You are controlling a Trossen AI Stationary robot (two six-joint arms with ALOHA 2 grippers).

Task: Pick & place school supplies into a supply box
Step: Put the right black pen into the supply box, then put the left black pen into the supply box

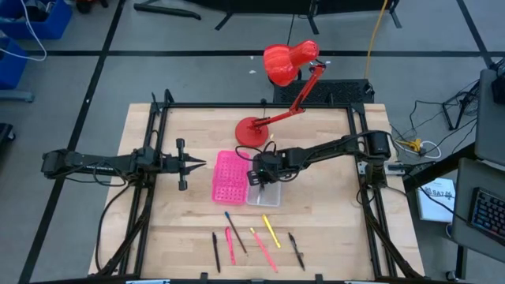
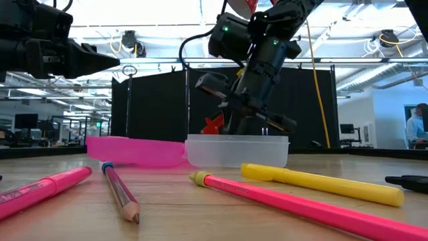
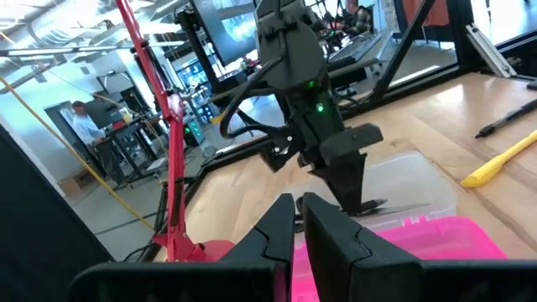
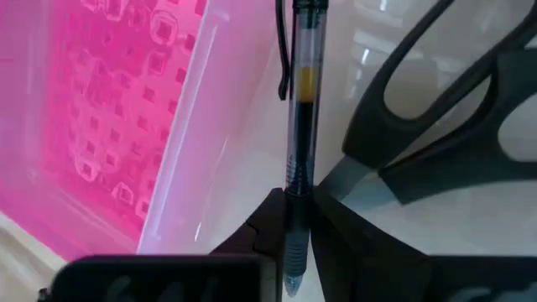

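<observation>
Over the wooden table (image 1: pixel 331 213), right fingers (image 4: pixel 323 220) pinch a clear black-clipped pen (image 4: pixel 298 109).

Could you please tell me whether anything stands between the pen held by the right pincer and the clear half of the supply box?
Nothing visible does. The right pincer holds the clear-barrelled pen directly over the clear plastic half of the box. Black-handled scissors already lie inside, beside the pen, not beneath it.

The right pincer (image 4: pixel 295 220) grips a clear pen (image 4: pixel 300 126) over the supply box (image 4: pixel 117 109) beside scissors (image 4: pixel 436 126).
</observation>
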